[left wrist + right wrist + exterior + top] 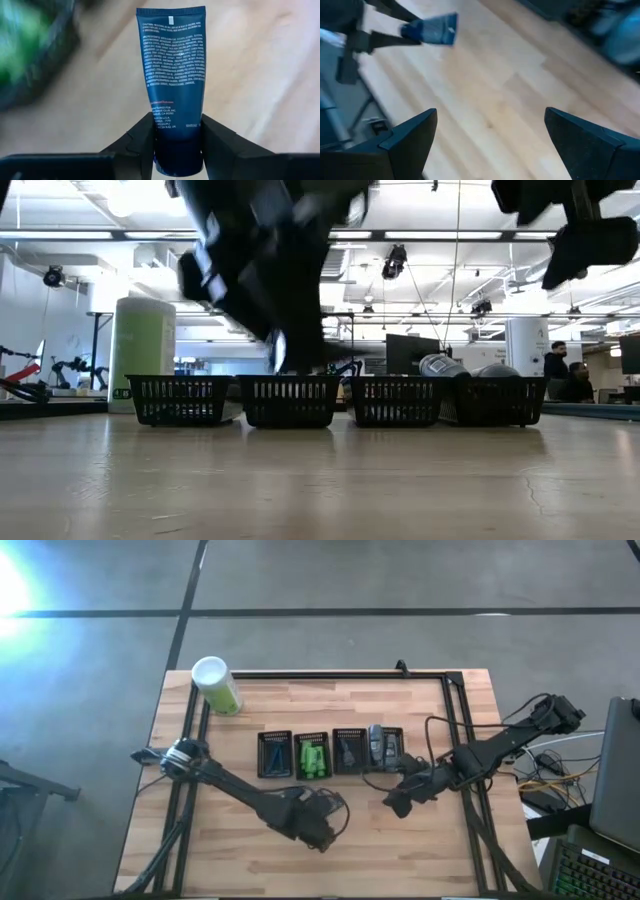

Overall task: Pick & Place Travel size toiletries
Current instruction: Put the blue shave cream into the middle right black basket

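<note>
Two grippers: left gripper (pixel 177 145) jaws clamp dark blue tube (pixel 172 75) (cap end); right gripper (pixel 490 145) jaws wide, empty.

Both arms (pixel 250 802) are built of dark, near-black segments. A silver ring is seen at the left arm's base joint (pixel 181 757). Black cables (pixel 440 735) are looped beside the right arm.

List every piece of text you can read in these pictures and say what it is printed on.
"CAUTION:" begins the top line of print on the dark blue tube held in the left gripper.
"INGREDIENTS:" begins the block below it on the same tube.
"CA 90292" stands near the tube's lower end.
The rest of the tube's fine print is too small to read.
Nothing else carries readable text.
</note>
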Motion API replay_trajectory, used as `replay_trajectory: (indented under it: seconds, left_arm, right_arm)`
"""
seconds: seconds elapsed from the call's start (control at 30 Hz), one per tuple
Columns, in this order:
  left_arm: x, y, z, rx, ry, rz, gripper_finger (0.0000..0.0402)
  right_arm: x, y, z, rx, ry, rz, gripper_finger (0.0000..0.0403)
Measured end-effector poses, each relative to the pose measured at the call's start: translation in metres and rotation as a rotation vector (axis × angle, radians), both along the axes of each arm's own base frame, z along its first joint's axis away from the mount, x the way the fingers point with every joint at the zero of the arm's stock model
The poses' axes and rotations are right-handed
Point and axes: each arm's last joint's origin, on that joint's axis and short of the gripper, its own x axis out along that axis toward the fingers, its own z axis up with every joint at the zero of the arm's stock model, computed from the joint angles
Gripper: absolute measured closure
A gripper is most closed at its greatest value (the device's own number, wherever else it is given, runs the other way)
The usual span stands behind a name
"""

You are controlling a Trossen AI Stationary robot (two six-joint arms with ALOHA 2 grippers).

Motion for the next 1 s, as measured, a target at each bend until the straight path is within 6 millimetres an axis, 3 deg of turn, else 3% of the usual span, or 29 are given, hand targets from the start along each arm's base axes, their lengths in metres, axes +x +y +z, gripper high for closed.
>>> replay_trajectory:
  seconds: [0.2,0.37,0.8,1.0]
  left_arm:
    - [-0.005,-0.006,0.032,0.293,-0.117,-0.184,0.0274]
    - [-0.001,-0.001,0.043,0.443,-0.148,-0.251,0.0274]
    - [0.011,0.004,0.056,0.572,-0.206,-0.299,0.0274]
    - [0.018,0.011,0.060,0.582,-0.249,-0.289,0.0274]
  right_arm:
    - [0.014,0.005,0.011,0.079,-0.170,0.015,0.0039]
    - [0.025,0.000,0.017,0.087,-0.269,0.013,0.0039]
    - [0.033,-0.020,0.017,0.057,-0.274,-0.014,0.0043]
    - [0.032,-0.019,0.017,0.060,-0.270,0.002,0.0092]
